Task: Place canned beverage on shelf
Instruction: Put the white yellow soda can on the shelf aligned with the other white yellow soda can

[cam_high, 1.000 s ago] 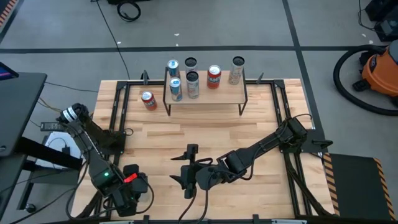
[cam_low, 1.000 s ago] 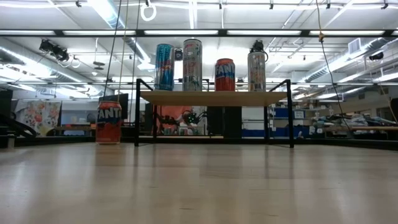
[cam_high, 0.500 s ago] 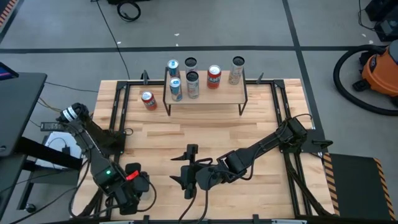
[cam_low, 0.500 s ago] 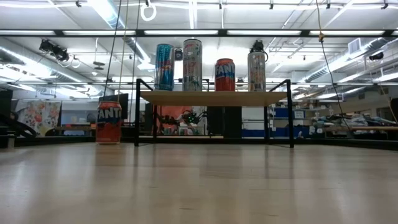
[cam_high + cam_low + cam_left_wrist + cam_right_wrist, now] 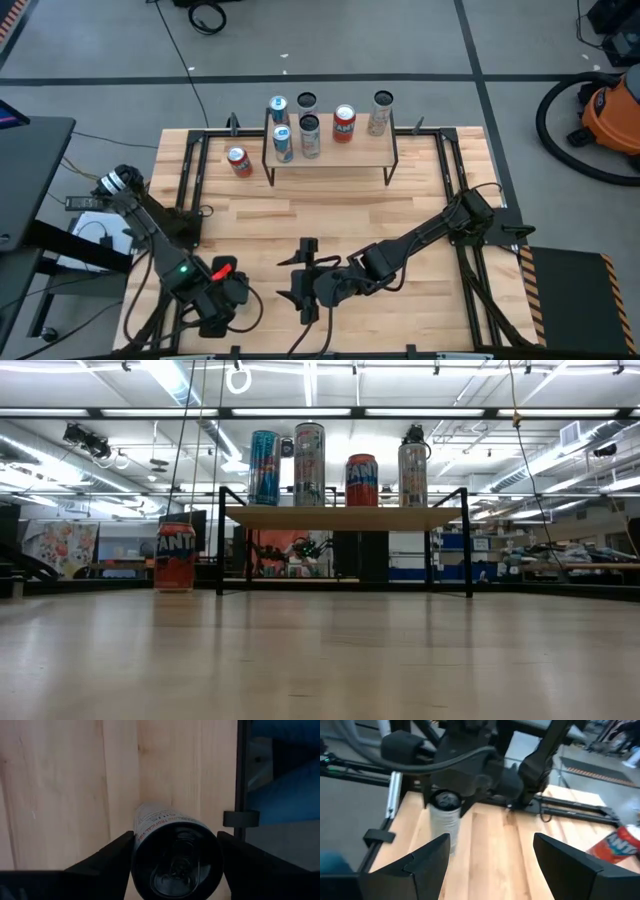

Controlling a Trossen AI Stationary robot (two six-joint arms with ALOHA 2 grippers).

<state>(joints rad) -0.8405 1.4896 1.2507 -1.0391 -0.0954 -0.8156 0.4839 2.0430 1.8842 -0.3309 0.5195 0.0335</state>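
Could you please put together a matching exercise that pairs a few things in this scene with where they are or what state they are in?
Things:
1. orange Fanta can
2. pale can
3. right gripper
4. red can

Places or states:
A. open and empty, above the near middle of the tabletop
B. standing on the shelf
C. standing on the tabletop, left of the shelf
D. upright between the fingers of the left gripper

Pairs: 1-C, 2-D, 3-A, 4-B

Orange can (image 5: 175, 557); light-wood shelf (image 5: 345, 517), black legs.
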